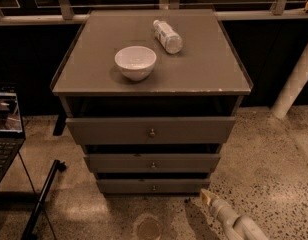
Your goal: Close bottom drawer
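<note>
The bottom drawer, lowest of 3 in the cabinet, appears slightly pulled out and not yet pushed, with the gripper low at its 4 o'clock, apart from it, openness impossible to tell.
</note>
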`<state>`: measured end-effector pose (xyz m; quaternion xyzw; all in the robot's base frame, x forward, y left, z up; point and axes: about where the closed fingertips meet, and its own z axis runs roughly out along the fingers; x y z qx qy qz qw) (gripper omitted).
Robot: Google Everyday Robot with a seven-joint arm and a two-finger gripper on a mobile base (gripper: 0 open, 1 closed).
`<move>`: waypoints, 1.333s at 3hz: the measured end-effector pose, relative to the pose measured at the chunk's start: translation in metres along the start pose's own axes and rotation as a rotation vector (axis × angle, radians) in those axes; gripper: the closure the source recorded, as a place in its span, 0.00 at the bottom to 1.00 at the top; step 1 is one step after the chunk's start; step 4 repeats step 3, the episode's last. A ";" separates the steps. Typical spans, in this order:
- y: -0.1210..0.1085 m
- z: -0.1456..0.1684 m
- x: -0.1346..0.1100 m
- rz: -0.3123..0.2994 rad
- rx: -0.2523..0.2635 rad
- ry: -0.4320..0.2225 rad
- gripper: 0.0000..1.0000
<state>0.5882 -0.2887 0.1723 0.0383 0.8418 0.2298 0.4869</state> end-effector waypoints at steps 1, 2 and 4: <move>0.000 0.000 0.000 0.000 0.000 0.000 0.12; 0.000 0.000 0.000 0.000 0.000 0.000 0.00; 0.000 0.000 0.000 0.000 0.000 0.000 0.00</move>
